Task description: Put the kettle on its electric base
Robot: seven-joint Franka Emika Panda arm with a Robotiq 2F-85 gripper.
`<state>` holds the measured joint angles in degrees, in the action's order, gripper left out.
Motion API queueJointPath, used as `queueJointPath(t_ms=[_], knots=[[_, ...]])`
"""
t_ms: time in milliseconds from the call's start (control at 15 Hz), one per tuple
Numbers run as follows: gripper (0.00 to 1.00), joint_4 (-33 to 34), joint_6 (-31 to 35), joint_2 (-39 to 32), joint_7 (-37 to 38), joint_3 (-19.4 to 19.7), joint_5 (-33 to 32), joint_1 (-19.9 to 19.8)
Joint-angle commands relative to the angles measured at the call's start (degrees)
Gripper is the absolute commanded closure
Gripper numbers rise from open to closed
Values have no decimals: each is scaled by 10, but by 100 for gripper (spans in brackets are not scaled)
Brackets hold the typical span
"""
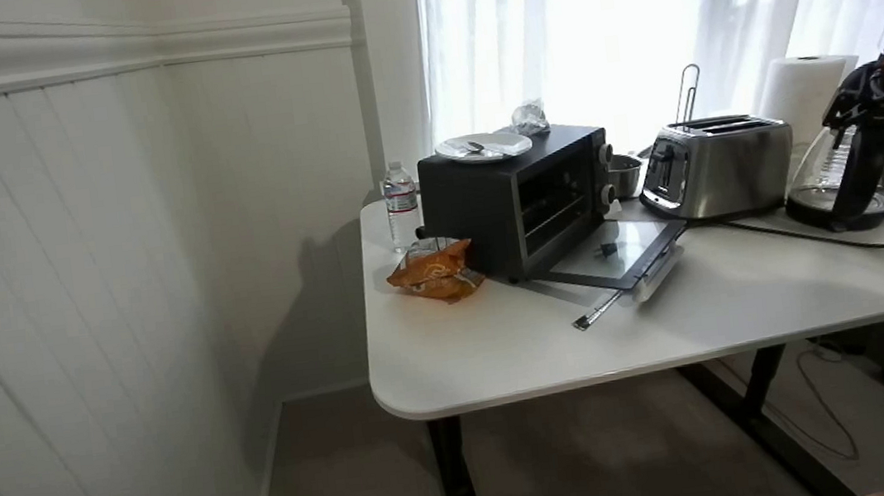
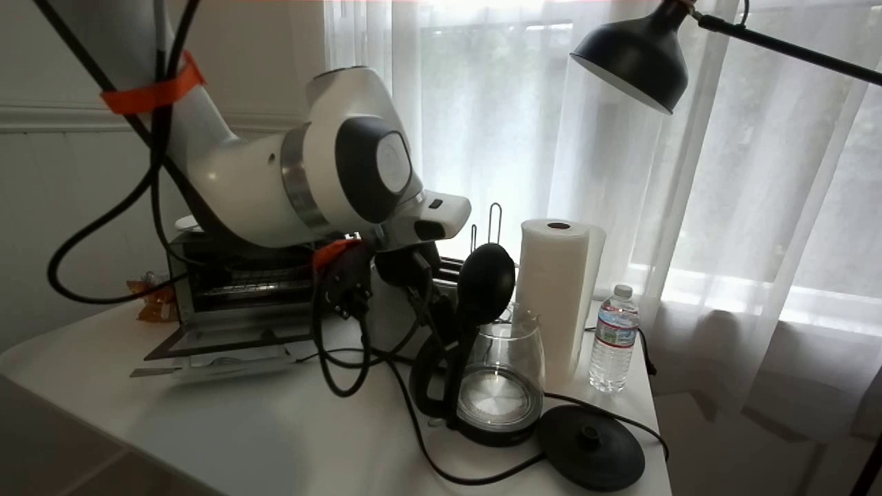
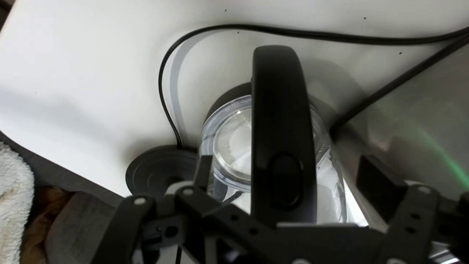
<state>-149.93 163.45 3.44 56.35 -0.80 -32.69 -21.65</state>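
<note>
Upright on the smooth white bench (image 1: 504, 357), beside a steel-sided toaster (image 1: 732, 165), the clear-glass electric kettle (image 2: 496, 393) stands below my claw (image 3: 287, 170), whose fingers (image 3: 202, 172) are spread wide, gripping nothing. The electric base (image 2: 592, 455), a thin matte-black disc with a raised hub (image 2: 589, 435), lies just beside the kettle. The glossy black handle (image 3: 278, 121) runs lengthwise up the wrist view, between the fingers and touching neither; I judge the next move is closing straight across that long axis. A slim black cord (image 3: 351, 37) curves away from the disc.
</note>
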Motion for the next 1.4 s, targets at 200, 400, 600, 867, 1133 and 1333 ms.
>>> queueJointPath(t_ms=[200, 400, 600, 867, 1133, 1333], knots=[[43, 30, 11, -37, 59, 5, -67, -15], [61, 37, 14, -47, 71, 10, -79, -14], [63, 42, 20, -53, 80, 12, -85, -12], [73, 43, 21, -53, 95, 13, -98, -12], [83, 42, 21, -40, 102, 12, -101, -11], [83, 41, 25, -27, 105, 12, -103, -11]])
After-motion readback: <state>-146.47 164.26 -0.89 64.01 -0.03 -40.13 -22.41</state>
